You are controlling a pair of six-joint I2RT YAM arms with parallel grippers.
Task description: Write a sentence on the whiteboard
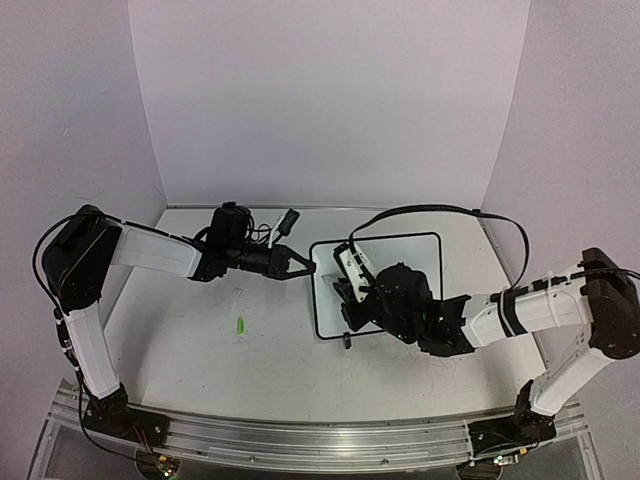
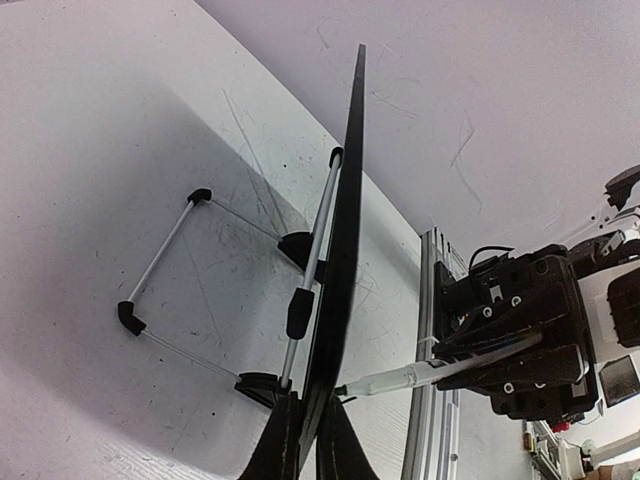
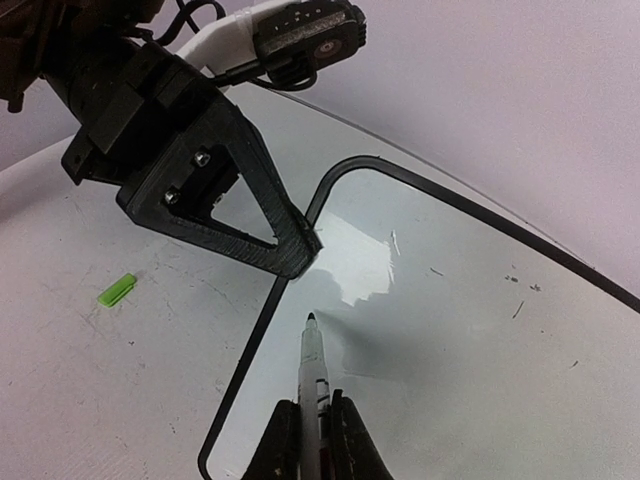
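- Left end effector (image 1: 303,266) grips the left rim of the glossy white, black-framed whiteboard (image 1: 415,255), right of surface centre.
- Right end effector (image 3: 312,425) clamps a white marker (image 3: 312,360), tip pointing at the blank board's far-left corner.

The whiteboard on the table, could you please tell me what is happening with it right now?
The left gripper is shut on the left edge of the whiteboard, steadying it. The right gripper holds a marker with its tip near the board's far left corner. No writing shows on the board yet, and a small green piece lies on the table to its left.
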